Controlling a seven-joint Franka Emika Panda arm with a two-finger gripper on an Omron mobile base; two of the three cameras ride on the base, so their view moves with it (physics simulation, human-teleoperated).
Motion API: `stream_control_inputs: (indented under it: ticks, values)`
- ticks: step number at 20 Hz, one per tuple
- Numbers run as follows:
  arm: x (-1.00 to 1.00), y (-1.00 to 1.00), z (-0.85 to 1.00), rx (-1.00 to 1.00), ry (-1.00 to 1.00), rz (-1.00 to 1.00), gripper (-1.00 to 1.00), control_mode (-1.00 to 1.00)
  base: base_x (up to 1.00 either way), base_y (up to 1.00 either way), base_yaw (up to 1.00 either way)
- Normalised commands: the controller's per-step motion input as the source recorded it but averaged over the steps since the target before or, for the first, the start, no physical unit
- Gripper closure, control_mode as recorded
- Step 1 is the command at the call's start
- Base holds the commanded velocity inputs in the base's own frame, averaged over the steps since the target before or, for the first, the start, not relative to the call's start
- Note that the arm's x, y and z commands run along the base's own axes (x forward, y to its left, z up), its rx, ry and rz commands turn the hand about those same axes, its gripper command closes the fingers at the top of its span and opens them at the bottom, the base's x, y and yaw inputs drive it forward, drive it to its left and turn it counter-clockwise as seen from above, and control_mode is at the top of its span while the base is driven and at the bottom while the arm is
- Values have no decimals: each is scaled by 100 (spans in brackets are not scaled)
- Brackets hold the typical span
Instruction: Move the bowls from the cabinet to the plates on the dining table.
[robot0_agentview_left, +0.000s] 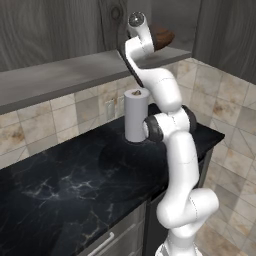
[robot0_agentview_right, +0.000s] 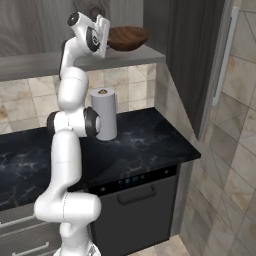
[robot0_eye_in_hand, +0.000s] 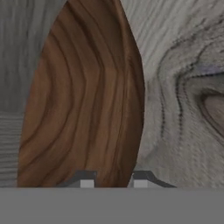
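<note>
Bowls were the matter here, and one of dark brown wood (robot0_agentview_right: 128, 38) sat up on the grey shelf (robot0_agentview_right: 35, 64) of the open cabinet (robot0_agentview_right: 192, 55), near the shelf's right end. Nearest the cameras, the white arm rose from the base and reached up over the black marble-look surface (robot0_agentview_left: 60, 190) to that shelf. On the surface behind the arm's elbow stood a grey roll of paper towel (robot0_agentview_right: 104, 115), upright, close to the tiled wall (robot0_agentview_left: 60, 112). Higher up, the gripper (robot0_eye_in_hand: 111, 181) was level with the bowl's rim; in the hand view its two fingertips (robot0_eye_in_hand: 86, 180) stood close together on either side of the thin wooden edge, clamped on the bowl or very nearly so. The bowl appeared turned on its side in that view because the hand was rolled. Beyond it was the cabinet's grey wood-grain back wall (robot0_eye_in_hand: 183, 87), with a knot in the grain.
</note>
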Motion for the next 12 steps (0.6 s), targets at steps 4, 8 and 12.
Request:
stream_control_inputs:
  ticks: [4,8,12]
  values:
    - [24,-13,-21,5,10,0,100,-100,0,0,0]
    - [-11,3,-6,5,1,0,100,-100,0,0,0]
    - [-53,7,0,2,-8,0,100,-100,0,0,0]
